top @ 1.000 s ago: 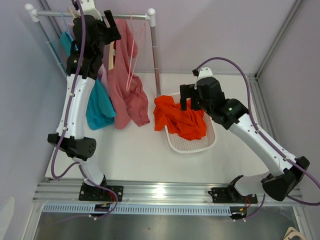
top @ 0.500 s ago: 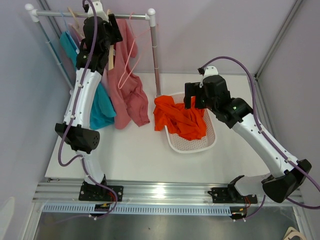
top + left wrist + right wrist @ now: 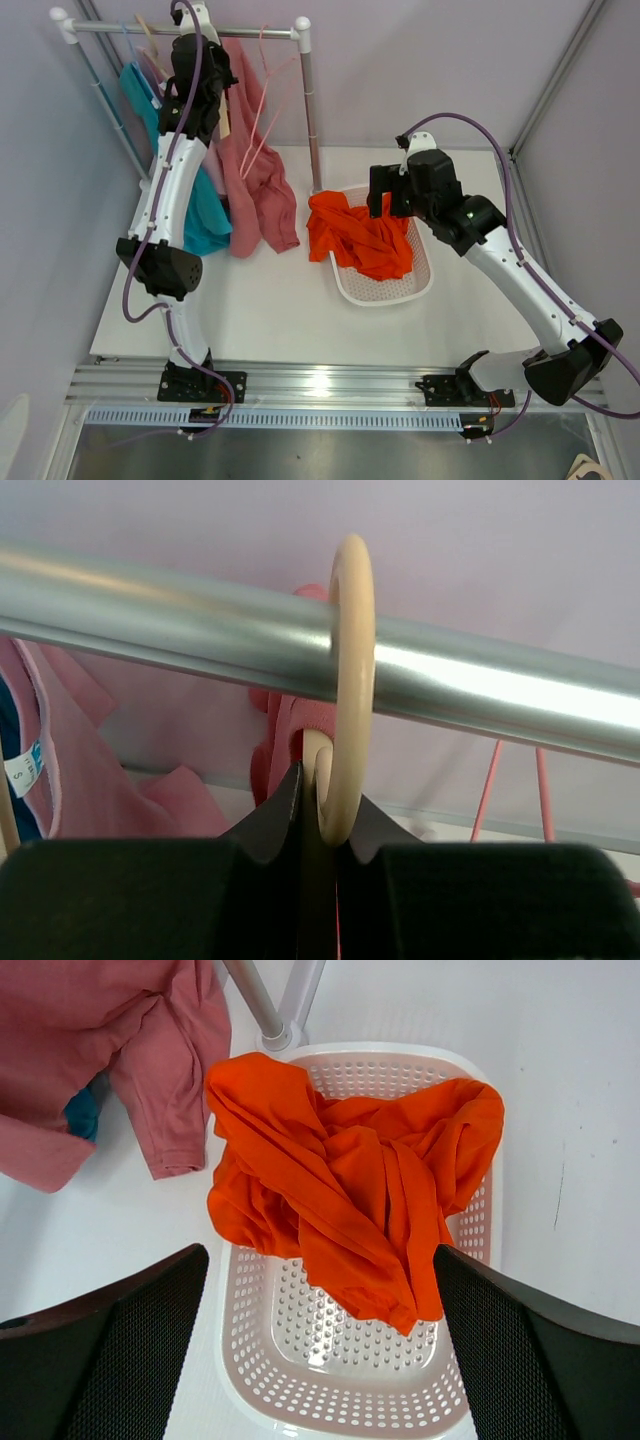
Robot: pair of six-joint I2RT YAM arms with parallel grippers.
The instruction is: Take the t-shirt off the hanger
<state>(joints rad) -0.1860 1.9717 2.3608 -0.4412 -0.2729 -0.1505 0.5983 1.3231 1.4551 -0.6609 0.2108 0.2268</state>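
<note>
Pink t-shirt (image 3: 262, 190) hangs on the wooden hanger (image 3: 352, 660) in the left gripper, hook over the rail (image 3: 150, 610). Left gripper (image 3: 320, 790) pinches the hook's neck; best lift straight up to clear the rail, no twisting. Right gripper (image 3: 320, 1255) hovers, jaws wide apart, over the basket (image 3: 360, 1050).

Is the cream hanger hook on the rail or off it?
On: the hook loops over the rail, with the left gripper shut on it.

wooden hanger (image 3: 353, 670) below its hook, hidden behind the left hand (image 3: 322, 792)
</note>
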